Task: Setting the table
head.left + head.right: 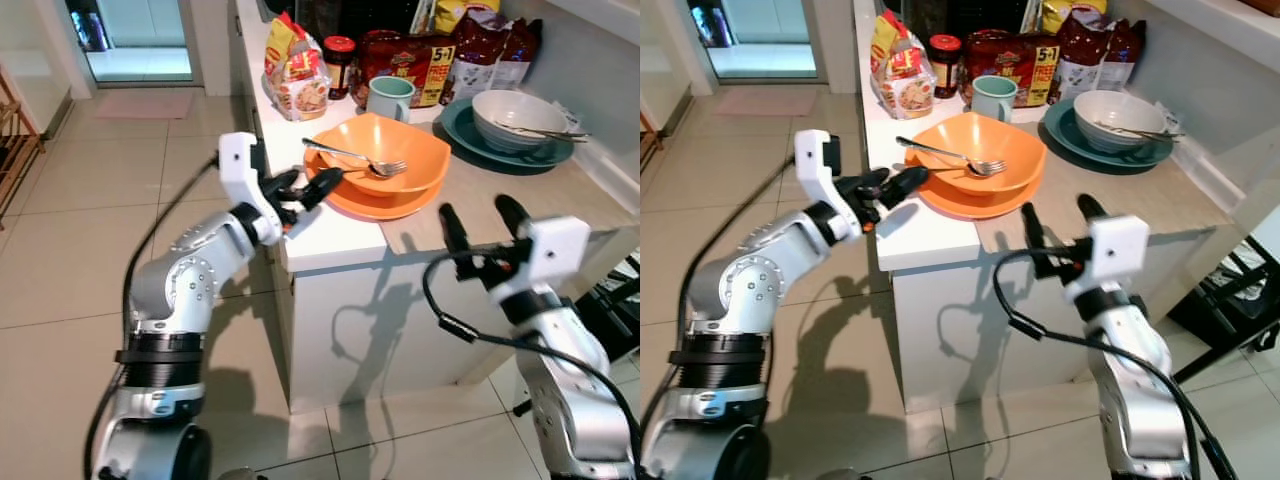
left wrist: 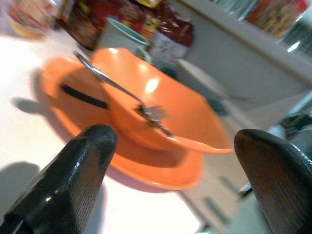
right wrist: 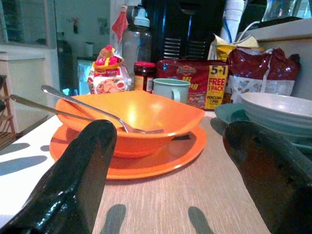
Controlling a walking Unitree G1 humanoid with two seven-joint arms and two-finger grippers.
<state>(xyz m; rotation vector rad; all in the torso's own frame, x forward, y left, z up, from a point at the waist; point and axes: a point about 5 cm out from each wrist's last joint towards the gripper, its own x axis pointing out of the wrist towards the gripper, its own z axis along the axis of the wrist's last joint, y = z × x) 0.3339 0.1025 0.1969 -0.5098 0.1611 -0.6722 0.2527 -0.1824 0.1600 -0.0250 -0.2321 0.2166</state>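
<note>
Now | orange plate (image 1: 385, 205), bowl and fork stacked on it, sits on counter corner | my left gripper (image 1: 305, 190), fingers spread and empty, is beside plate's left rim, nearer | right gripper (image 1: 483, 225) spread, empty, before plate.

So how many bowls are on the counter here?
2. An orange bowl with a fork in it sits on an orange plate near the counter's front edge; a pale bowl holding cutlery sits on a teal plate further back. None seem hidden.
</note>
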